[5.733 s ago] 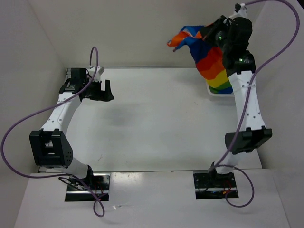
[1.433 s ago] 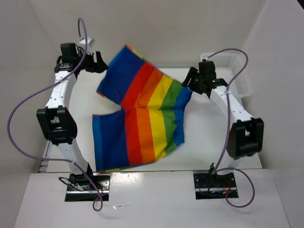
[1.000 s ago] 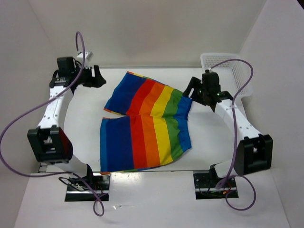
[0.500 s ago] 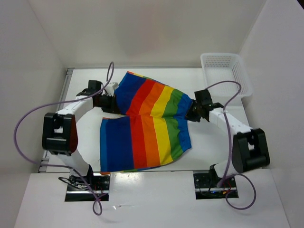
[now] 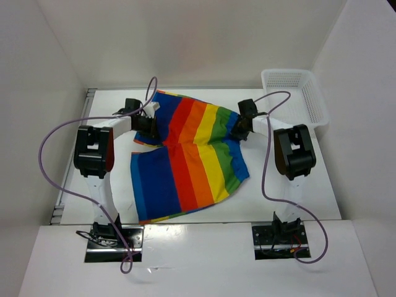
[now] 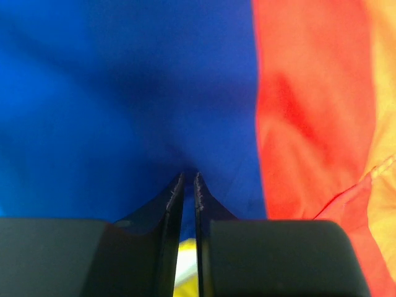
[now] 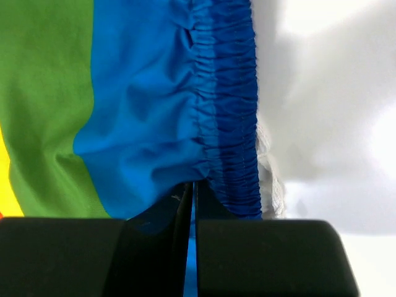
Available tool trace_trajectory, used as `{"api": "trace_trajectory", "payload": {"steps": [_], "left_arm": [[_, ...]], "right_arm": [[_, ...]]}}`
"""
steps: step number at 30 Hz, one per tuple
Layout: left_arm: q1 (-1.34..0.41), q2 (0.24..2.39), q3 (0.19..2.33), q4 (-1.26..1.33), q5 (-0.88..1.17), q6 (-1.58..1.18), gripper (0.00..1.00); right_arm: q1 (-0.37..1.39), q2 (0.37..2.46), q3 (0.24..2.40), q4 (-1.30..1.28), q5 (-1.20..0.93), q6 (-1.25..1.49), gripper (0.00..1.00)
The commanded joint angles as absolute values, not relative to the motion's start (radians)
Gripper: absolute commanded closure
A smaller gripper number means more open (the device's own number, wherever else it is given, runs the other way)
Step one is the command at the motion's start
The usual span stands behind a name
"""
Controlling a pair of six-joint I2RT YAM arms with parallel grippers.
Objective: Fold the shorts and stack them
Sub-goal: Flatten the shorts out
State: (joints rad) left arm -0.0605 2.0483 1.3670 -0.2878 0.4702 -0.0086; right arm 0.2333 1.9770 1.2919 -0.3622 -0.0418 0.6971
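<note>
**Counter [image 5: 291, 173], near to far**

1. The shorts [image 5: 198, 167] lie spread across the middle of the counter. All positions below are given relative to them.
2. Nearest part: the near leg lies flat, its lower edge toward the arm bases. Its stripes from left to right are blue, red, orange, yellow and green.
3. Left of the shorts: the left end effector [image 5: 148, 128] sits at the blue edge, about where the two legs part. In the left wrist view its fingers [image 6: 170, 207] are drawn almost together. A fold of blue fabric is pinched between the tips, with the red stripe just to the right of the grip.
4. Right of the shorts: the right end effector [image 5: 240, 131] sits on the blue waistband edge. In the right wrist view its fingers [image 7: 179, 210] are closed to a thin slit on blue fabric just beside the gathered elastic band. The green stripe lies further left, and bare counter lies to the right of the band.
5. Between the two end effectors, the far leg and the waistband side are rumpled and do not lie as flat as the near leg.
6. Beyond the shorts, to the far right: a white mesh basket [image 5: 317, 102] stands apart from the fabric, at the counter's far right corner.
</note>
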Motion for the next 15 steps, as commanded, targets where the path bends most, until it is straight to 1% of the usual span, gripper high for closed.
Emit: {"api": "trace_trajectory", "payload": {"steps": [1,3,6,7,9,10,11,12,14,15], "left_arm": [[-0.052,2.123,1.460,-0.262,0.454,0.000,0.82],[-0.041,2.160,1.511,-0.275,0.454,0.000,0.82],[-0.020,2.226,1.621,-0.301,0.454,0.000,0.82],[-0.009,2.246,1.650,-0.314,0.442,0.000,0.82],[-0.009,2.256,1.747,-0.339,0.442,0.000,0.81],[0.000,2.256,1.775,-0.366,0.431,0.000,0.81],[0.000,2.241,1.798,-0.380,0.431,0.000,0.79],[0.000,2.227,1.828,-0.390,0.431,0.000,0.76],[0.000,2.160,1.829,-0.400,0.431,0.000,0.72],[0.000,2.098,1.815,-0.400,0.431,0.000,0.66]], "right_arm": [[0.241,2.084,1.417,-0.377,0.000,0.675,0.92],[0.230,2.140,1.495,-0.402,0.000,0.675,0.92],[0.230,2.175,1.598,-0.423,-0.018,0.675,0.90],[0.230,2.186,1.624,-0.448,-0.018,0.675,0.88],[0.230,2.186,1.693,-0.459,-0.029,0.666,0.81],[0.230,2.156,1.710,-0.472,-0.040,0.666,0.75],[0.230,2.137,1.721,-0.482,-0.040,0.657,0.62],[0.230,2.113,1.721,-0.482,-0.040,0.647,0.54],[0.230,2.027,1.710,-0.460,-0.040,0.638,0.35],[0.230,1.996,1.686,-0.460,-0.040,0.638,0.22]]}}
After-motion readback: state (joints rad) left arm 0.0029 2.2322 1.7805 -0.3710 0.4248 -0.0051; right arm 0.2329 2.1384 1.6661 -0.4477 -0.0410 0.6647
